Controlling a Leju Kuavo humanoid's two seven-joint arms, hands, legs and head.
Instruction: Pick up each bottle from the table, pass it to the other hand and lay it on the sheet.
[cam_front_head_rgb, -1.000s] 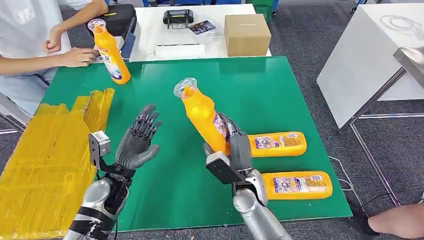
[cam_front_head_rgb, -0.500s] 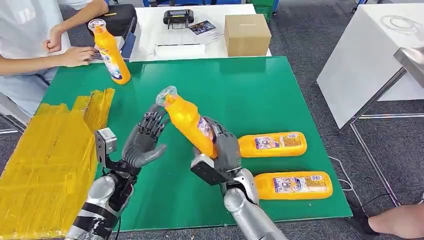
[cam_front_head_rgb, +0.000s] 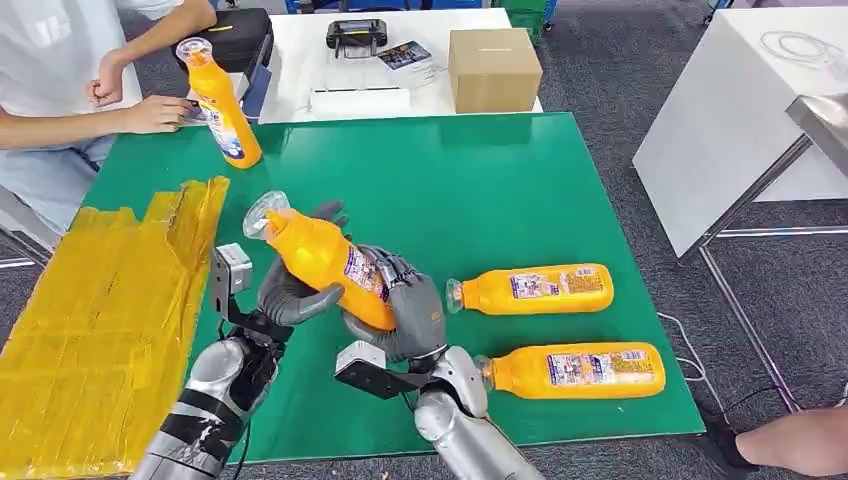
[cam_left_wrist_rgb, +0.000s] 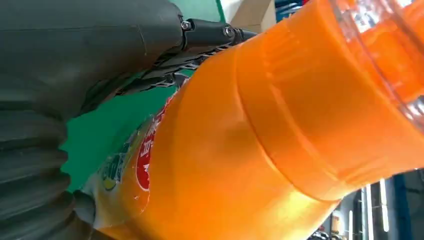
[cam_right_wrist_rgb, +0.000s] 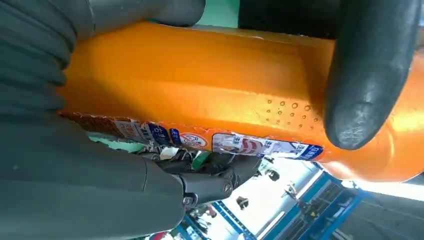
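Note:
My right hand grips an orange bottle by its lower body and tilts it, clear cap toward the yellow sheet. My left hand lies against the bottle's upper part, thumb under it and fingers stretched straight behind it. In the left wrist view the bottle presses close to the palm. In the right wrist view the fingers wrap the bottle. Two more orange bottles lie on the green table, and a third stands upright at the far left.
A person sits at the table's far left with a hand near the upright bottle. A cardboard box stands on the white table behind. Someone's limb shows at the lower right.
My right hand has swung the bottle left and tipped it further over. My left hand has come in from open air to lie against the bottle's upper part.

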